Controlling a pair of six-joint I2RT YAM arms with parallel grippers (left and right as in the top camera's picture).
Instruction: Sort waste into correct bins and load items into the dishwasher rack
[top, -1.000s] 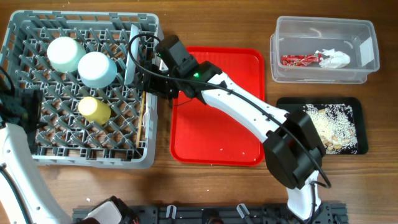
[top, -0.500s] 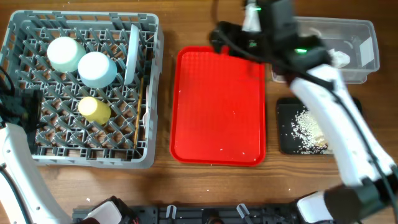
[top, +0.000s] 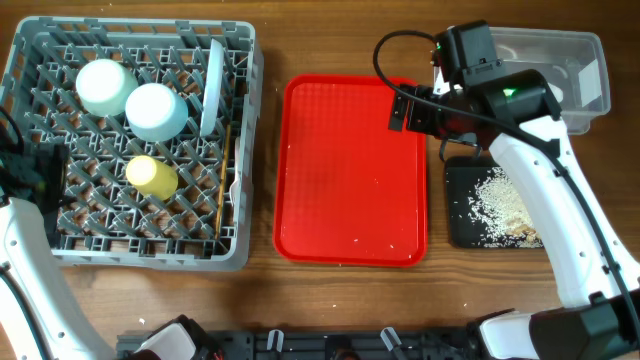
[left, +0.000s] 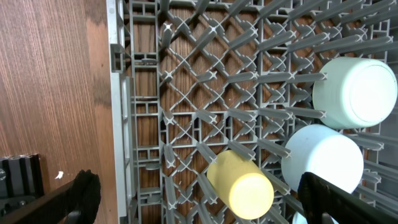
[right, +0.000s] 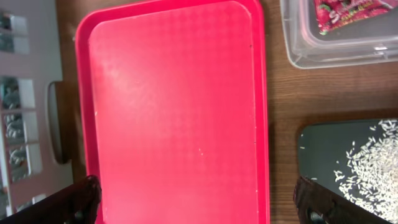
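The grey dishwasher rack (top: 40, 60) holds a pale green bowl (top: 105, 87), a pale blue bowl (top: 156, 111), a yellow cup (top: 152, 176), an upright plate (top: 211, 88) and chopsticks (top: 223, 190) along its right side. My left gripper (top: 55, 175) hangs open over the rack's left edge (left: 121, 124), with nothing between its spread fingers. My right gripper (top: 398, 108) is open and empty over the right edge of the red tray (right: 174, 106). The clear tub (right: 348, 56) holds the red wrapper (right: 354, 15). Rice scraps (top: 500, 205) lie in the black tray (top: 462, 215).
The large red tray (top: 350, 170) lies between the rack and the two bins, with a few white specks on it. My right arm crosses over the clear tub (top: 575, 60) and part of the black tray. Bare wooden table (top: 265, 290) surrounds everything.
My right arm has left the rack's right side, swung over the back of the table, and now sits over the red tray's right edge. Its jaws have opened. The left arm has not moved.
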